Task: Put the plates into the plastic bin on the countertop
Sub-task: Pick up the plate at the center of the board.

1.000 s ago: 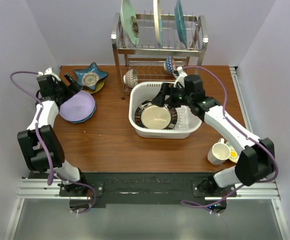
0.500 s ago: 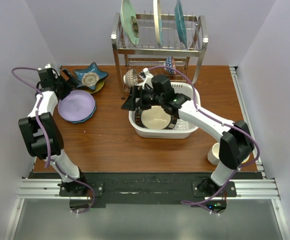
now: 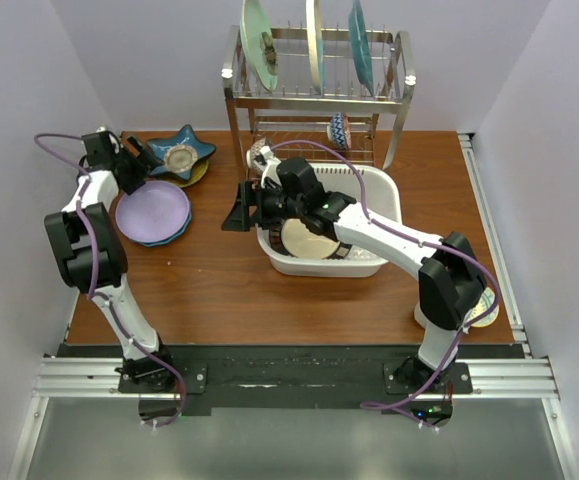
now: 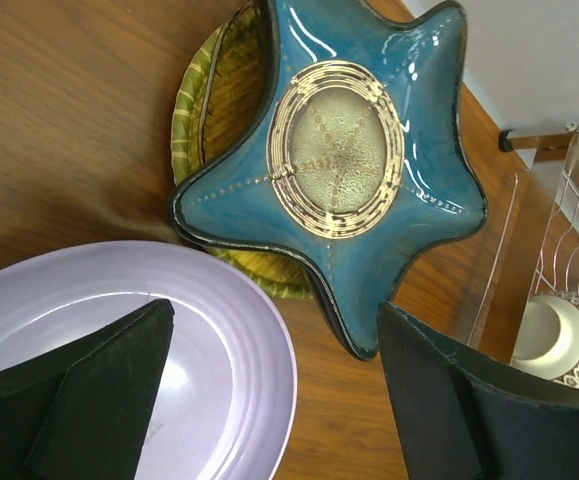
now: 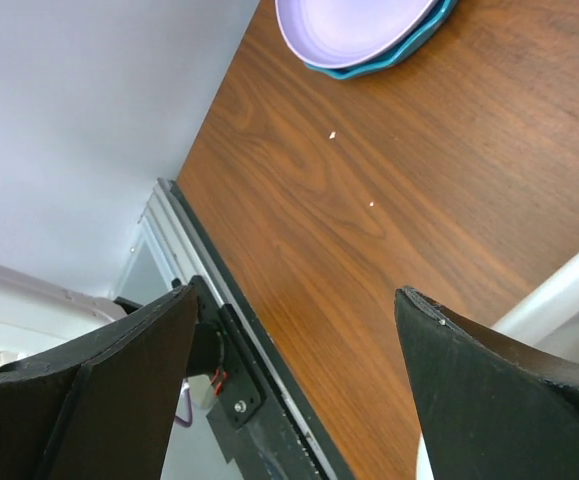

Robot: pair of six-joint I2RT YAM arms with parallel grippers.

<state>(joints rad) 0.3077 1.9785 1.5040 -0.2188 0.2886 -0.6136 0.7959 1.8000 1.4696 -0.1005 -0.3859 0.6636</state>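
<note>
The left tool (image 4: 274,310), released, hangs over the lavender plate (image 4: 119,300)'s rim, star plate (image 4: 359,150) just beyond; right tool (image 5: 294,295), released, farther off.

My left gripper (image 4: 274,312), jaws apart, hangs over the lavender plate (image 4: 119,300) and the star-shaped plate (image 4: 339,160), which sits on a green plate (image 4: 194,110).

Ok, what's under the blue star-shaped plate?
Under the star plate lies a yellow-green striped plate, with only its left and lower rim showing. Its centre is covered, so whether anything else is stacked there cannot be seen.
</note>
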